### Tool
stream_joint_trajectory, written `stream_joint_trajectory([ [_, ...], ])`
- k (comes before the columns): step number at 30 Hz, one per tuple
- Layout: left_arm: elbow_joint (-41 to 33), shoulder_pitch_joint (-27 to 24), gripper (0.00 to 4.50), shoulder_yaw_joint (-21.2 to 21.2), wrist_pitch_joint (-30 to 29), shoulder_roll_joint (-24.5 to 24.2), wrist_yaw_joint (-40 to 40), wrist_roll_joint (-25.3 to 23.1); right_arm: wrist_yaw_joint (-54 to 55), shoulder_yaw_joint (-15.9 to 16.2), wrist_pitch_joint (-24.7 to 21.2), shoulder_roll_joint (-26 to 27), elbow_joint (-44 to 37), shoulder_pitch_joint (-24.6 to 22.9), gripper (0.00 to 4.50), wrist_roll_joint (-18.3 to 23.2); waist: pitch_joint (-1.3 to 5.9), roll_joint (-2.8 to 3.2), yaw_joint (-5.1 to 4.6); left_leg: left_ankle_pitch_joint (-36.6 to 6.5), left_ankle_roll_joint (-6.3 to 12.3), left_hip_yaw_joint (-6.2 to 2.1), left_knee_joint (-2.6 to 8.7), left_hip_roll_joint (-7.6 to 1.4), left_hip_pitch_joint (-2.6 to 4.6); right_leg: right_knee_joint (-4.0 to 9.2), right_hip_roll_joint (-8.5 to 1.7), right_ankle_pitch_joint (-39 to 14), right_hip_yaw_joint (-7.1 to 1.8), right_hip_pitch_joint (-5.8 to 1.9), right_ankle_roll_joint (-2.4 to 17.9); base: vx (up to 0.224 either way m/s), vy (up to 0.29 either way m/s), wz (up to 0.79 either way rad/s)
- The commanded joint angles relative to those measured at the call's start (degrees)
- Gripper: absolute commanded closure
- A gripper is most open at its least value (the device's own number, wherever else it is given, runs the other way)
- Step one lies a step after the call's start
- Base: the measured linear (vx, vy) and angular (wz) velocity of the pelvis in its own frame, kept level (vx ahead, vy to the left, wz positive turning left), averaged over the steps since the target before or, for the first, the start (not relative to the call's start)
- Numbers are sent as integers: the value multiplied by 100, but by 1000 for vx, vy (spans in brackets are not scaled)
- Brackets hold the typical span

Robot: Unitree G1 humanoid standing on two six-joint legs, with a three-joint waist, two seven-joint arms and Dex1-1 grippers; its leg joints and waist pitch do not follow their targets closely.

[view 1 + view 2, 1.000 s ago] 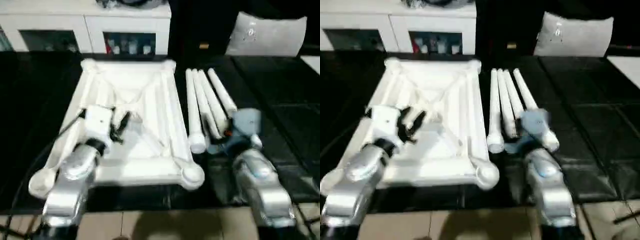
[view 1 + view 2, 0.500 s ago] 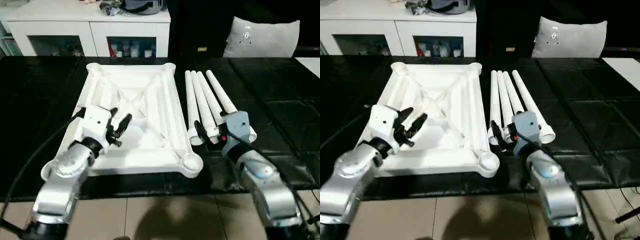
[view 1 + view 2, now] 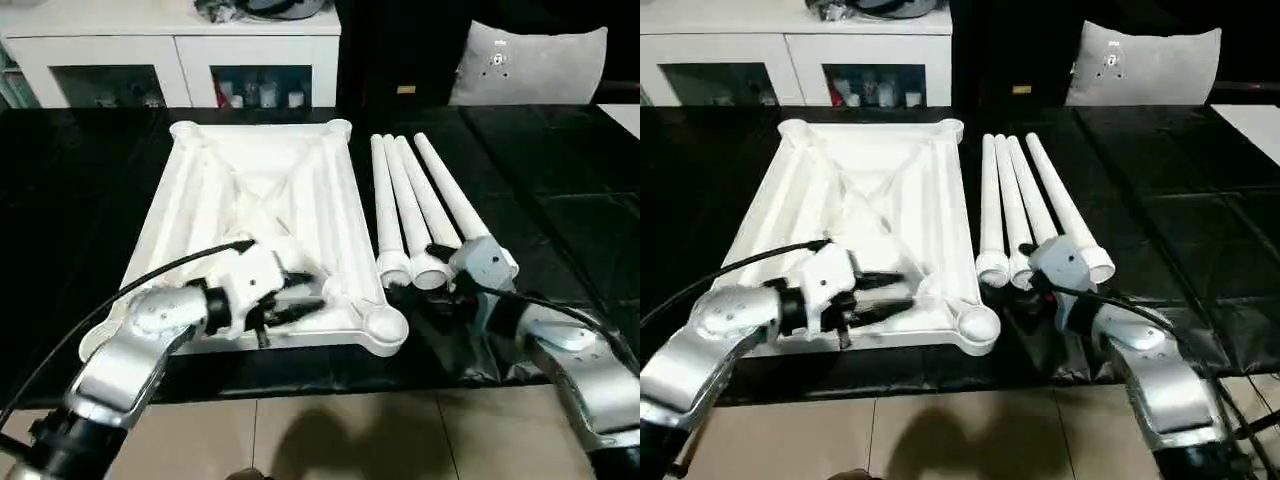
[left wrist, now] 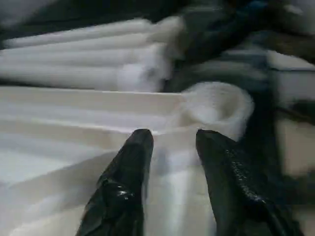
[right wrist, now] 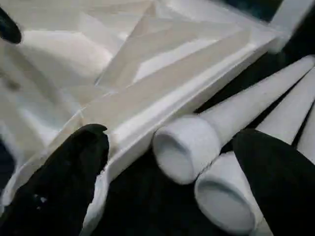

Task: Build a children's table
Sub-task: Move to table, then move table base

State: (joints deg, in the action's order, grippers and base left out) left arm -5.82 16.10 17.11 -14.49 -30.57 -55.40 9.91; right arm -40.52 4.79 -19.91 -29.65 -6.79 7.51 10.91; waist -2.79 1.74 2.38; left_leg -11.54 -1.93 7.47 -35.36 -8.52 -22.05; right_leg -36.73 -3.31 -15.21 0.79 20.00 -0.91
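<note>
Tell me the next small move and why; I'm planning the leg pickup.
Probably ease the right end effector forward and close on the nearest leg: its fingers stand wide open with that leg's open end between them, beside the tabletop, nothing gripped yet.

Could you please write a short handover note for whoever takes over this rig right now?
Left gripper: fingers parted, holding nothing, over the tabletop's near edge, pointing toward its near right corner socket.
Right gripper: wide open, empty, at the near ends of the legs.
Tabletop: lying underside up on the black mat.
Four legs: side by side on the mat, right of the tabletop.
Done: parts laid out; no leg fitted.
Left: pick up each leg and seat it in a corner socket, then turn the table upright.
</note>
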Motion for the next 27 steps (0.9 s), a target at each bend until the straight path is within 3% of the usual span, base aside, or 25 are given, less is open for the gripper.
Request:
stream_joint_trajectory([
  [1,47,83,310,205,-59,-118,-407,47,-227,-104,-444,-20,-292,-103,0,405,292,59,14,-828,328,-80,478,-379,119,403,-423,699,-185,-179,1597,0,0,0],
  [2,12,104,323,305,-147,-161,-559,65,-269,-102,-443,-39,-383,-138,0,457,292,94,10,-875,307,-87,476,-375,116,392,-421,645,-188,-184,1606,0,0,0],
  [3,-1,110,323,338,-177,-174,-606,71,-279,-96,-431,-49,-409,-148,0,460,291,48,6,-929,299,-84,487,-388,110,407,-429,545,-192,-186,1606,0,0,0],
  [5,-51,120,335,464,-237,-209,-753,42,-222,-175,-355,43,-539,-228,0,569,284,52,-3,-917,285,-73,491,-387,104,422,-439,425,-197,-183,1620,0,0,0],
  [6,-50,123,348,486,-223,-206,-765,23,-168,-212,-317,93,-562,-246,0,586,275,97,-2,-947,287,-63,490,-385,102,429,-448,295,-206,-166,1626,0,0,0],
  [10,155,251,378,587,-24,-188,-676,-256,-209,-84,-321,-9,-757,-420,0,483,268,121,-3,-1126,140,-21,510,-407,123,461,-423,-110,-204,-142,1570,0,0,0],
  [13,445,391,391,647,68,-139,-569,-464,-264,18,-243,-102,-860,-505,0,358,286,123,14,-1001,128,-14,496,-394,115,454,-420,59,-208,-146,1475,0,0,0],
  [16,704,502,420,717,289,-143,-560,-656,-438,-8,-316,-112,-963,-521,0,574,314,117,19,-807,211,-24,477,-397,101,426,-433,422,-203,-161,1469,0,0,0],
  [20,749,454,420,643,281,-72,-485,-564,-514,-32,-430,-99,-973,-498,0,755,319,118,14,-675,308,-16,458,-398,99,410,-441,700,-189,-158,1570,0,0,0],
  [23,793,453,387,637,291,-43,-501,-569,-515,-30,-441,-108,-949,-491,0,761,300,117,25,-818,296,-19,476,-409,97,428,-445,425,-189,-156,1604,0,0,0],
  [24,802,448,381,642,265,-27,-528,-558,-554,-28,-541,-123,-905,-470,0,807,294,92,24,-870,276,-16,484,-410,98,433,-446,288,-192,-155,1595,0,0,0],
  [27,833,448,344,654,258,7,-549,-566,-630,-47,-738,-126,-822,-435,0,920,292,106,21,-910,252,-18,489,-407,103,442,-444,146,-193,-150,1598,0,0,0],
])
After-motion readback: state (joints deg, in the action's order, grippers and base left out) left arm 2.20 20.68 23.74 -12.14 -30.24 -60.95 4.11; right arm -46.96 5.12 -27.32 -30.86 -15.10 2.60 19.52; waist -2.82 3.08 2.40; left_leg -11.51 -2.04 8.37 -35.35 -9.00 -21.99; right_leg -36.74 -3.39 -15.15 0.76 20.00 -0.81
